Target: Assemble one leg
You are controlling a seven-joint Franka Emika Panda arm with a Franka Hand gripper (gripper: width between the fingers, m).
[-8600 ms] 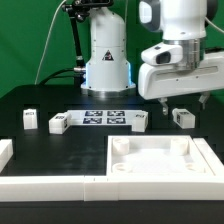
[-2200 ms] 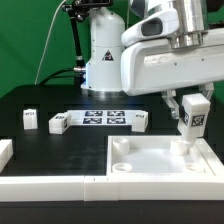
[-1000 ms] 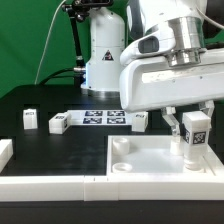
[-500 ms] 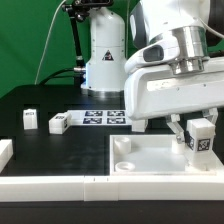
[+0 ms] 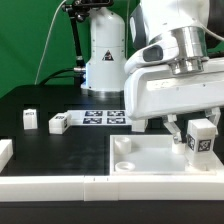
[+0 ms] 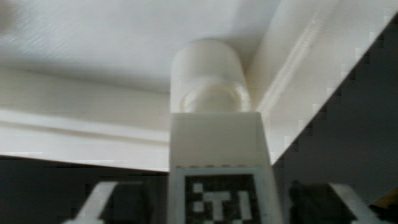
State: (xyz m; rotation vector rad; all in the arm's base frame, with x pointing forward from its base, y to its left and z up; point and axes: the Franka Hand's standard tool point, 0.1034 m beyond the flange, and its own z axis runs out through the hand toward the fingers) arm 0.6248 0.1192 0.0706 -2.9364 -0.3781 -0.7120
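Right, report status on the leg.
Gripper opening around the leg. Leg upright at the white panel's corner, exterior view's right. Nothing in the way.

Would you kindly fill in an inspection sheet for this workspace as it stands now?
Surface: black table, with the marker board lying flat on it.
Job's things: leg upright over the white panel, at its corner on the exterior view's right.
Clutter: three loose posts; white block at the exterior view's left edge.
Grippers: gripper opening around the leg.
Cables: black cable behind the arm base.
Surroundings: green backdrop.
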